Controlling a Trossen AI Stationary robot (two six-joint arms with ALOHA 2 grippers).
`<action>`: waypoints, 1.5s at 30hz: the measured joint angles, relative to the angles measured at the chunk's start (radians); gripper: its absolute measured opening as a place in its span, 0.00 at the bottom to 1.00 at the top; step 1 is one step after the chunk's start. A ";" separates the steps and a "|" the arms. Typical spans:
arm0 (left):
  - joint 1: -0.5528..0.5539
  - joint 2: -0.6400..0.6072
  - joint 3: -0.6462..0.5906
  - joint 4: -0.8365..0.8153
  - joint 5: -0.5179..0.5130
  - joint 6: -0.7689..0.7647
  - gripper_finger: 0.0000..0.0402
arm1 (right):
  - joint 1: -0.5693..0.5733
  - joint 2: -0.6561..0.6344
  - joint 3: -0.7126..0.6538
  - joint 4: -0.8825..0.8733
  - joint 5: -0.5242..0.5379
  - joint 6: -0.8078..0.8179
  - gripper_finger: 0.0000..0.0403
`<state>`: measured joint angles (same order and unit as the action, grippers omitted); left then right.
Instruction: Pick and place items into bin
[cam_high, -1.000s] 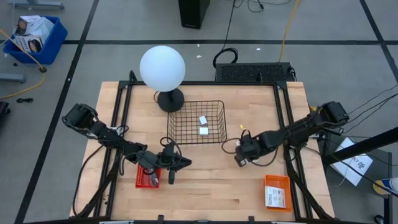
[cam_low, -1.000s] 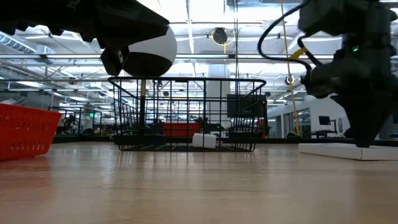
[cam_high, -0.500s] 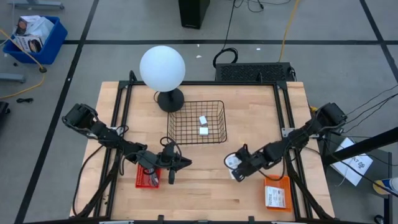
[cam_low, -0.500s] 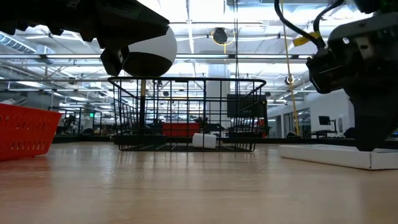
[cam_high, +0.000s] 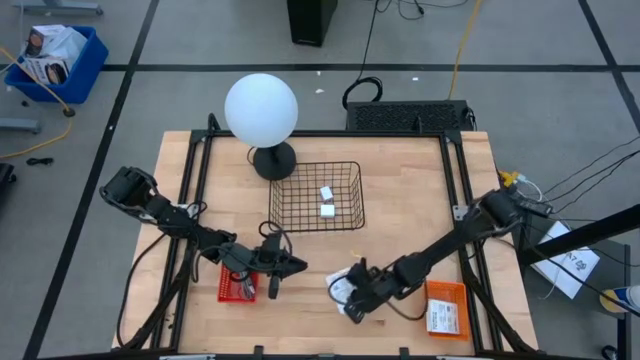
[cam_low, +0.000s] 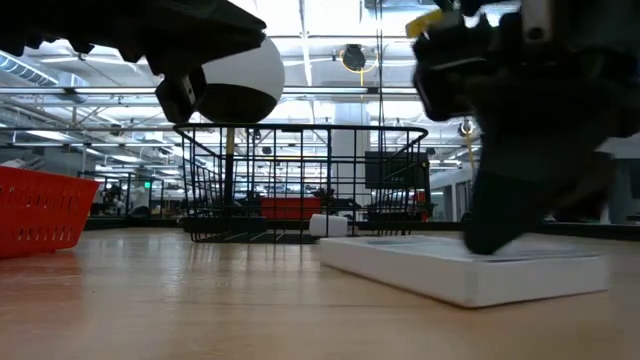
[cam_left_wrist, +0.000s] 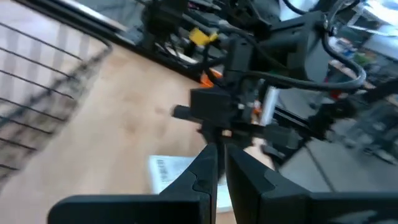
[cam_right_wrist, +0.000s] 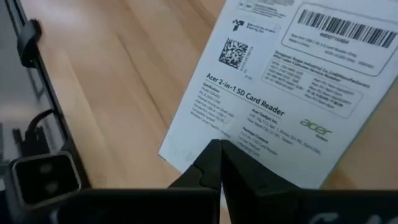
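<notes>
A flat white printed packet (cam_high: 341, 288) (cam_right_wrist: 280, 93) lies on the wooden table near its near edge; it shows close up in the low view (cam_low: 450, 275). My right gripper (cam_high: 353, 300) (cam_right_wrist: 219, 144) is shut, with its tips down on the packet. Two tiny white blocks (cam_high: 327, 193) (cam_high: 327, 210) rest on the floor of the black wire basket (cam_high: 300, 190). My left gripper (cam_high: 298, 263) (cam_left_wrist: 221, 152) hovers shut beside the red bin (cam_high: 232, 285), with nothing between its fingers. The second packet lies in the orange tray. My right gripper presses its shut fingertips (cam_right_wrist: 211, 155) down on the packet's printed top face (cam_right_wrist: 249, 124), near one edge. The fingers come from above, slanting in from the table's right. The packet lies flat on the table (cam_low: 200, 300).
A white globe lamp (cam_high: 261, 110) stands at the basket's far left corner. An orange tray (cam_high: 446, 308) sits near the table's near right corner. Bare wood (cam_high: 410, 180) lies right of the basket. Dark frame rails (cam_high: 195, 180) run along both sides.
My right gripper has travelled from beside the basket's right side toward the near edge and leftward, staying shut. The white packet has slid along the table with it, ending much closer to the low camera. The left arm has kept still.
</notes>
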<state>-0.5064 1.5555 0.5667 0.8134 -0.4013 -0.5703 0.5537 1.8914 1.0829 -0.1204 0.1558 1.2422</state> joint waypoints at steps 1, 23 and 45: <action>0.000 0.000 0.000 0.000 0.029 -0.010 0.09 | 0.000 0.014 0.020 -0.003 0.018 -0.021 0.00; -0.087 0.158 0.396 -0.661 0.087 0.011 0.01 | 0.110 -0.038 0.068 -0.067 0.398 -0.153 0.00; 0.031 0.488 0.602 -0.809 0.191 -0.104 0.04 | 0.055 -0.041 0.069 -0.349 0.366 -0.030 0.00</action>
<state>-0.4759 2.0434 1.1687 0.0044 -0.2103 -0.6740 0.6084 1.8503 1.1515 -0.4692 0.5216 1.2118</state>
